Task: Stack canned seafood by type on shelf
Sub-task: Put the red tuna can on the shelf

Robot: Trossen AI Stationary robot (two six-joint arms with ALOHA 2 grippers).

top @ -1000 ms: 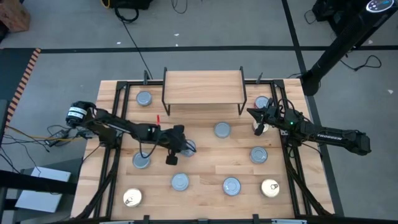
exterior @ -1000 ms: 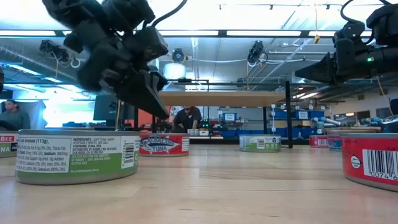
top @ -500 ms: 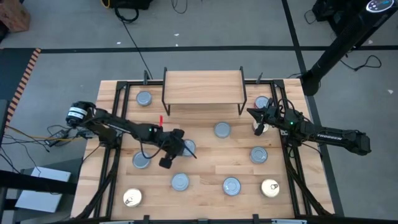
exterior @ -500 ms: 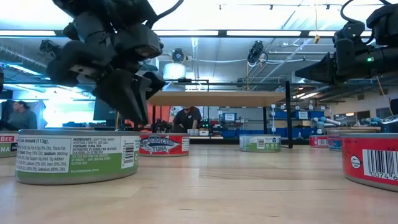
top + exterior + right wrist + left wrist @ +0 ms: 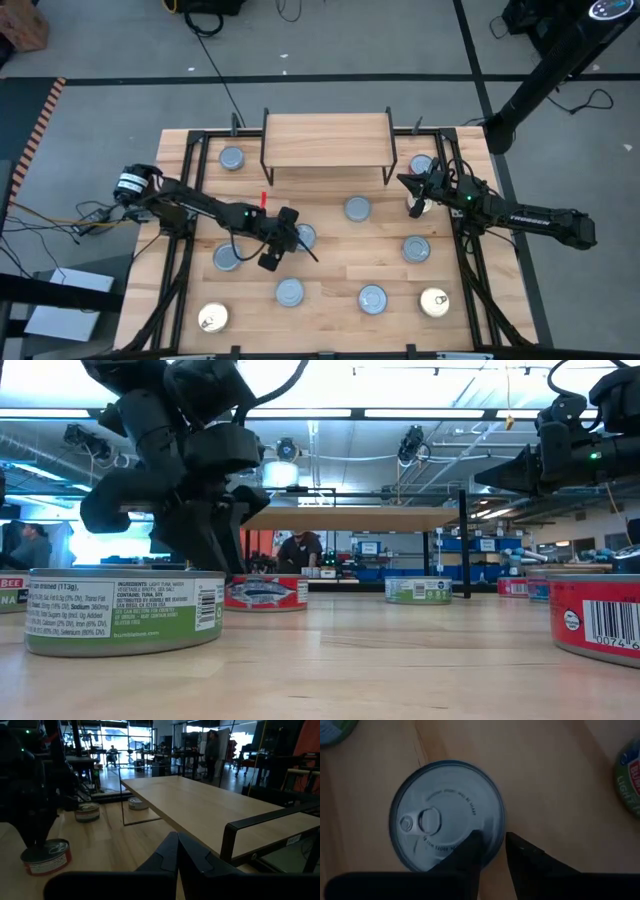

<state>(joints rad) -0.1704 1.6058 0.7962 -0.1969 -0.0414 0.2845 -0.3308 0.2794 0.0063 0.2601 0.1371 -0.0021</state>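
Note:
A silver-blue tin (image 5: 447, 812) with a pull tab lies flat on the table, left of centre (image 5: 305, 235); in the low view its side label is red (image 5: 265, 592). My left gripper (image 5: 493, 837) hangs over it, pointing steeply down and a little open. One finger (image 5: 472, 842) stands over the tin's top near the rim, the other (image 5: 517, 845) outside the rim. The shelf (image 5: 327, 140) stands at the far middle of the table on its black wire legs. My right gripper (image 5: 175, 842) waits shut at the right, beside the shelf. My left gripper comes at the tin's rim (image 5: 495, 820) from above, slanting. Whether either fingertip touches the tin I cannot tell: in the low view the near green-labelled tin (image 5: 125, 610) hides the tips.
Several more tins lie scattered flat on the table: silver-blue ones (image 5: 357, 209) (image 5: 289, 292) (image 5: 228, 258), and gold-topped ones at the near corners (image 5: 213, 318) (image 5: 434, 302). One tin (image 5: 232, 158) lies left of the shelf and one (image 5: 422, 165) lies right of it.
My left gripper has tipped to point more steeply down, rolled a little and sunk toward the silver-blue tin. Its fingers have parted a little. The tin has turned and shifted slightly.

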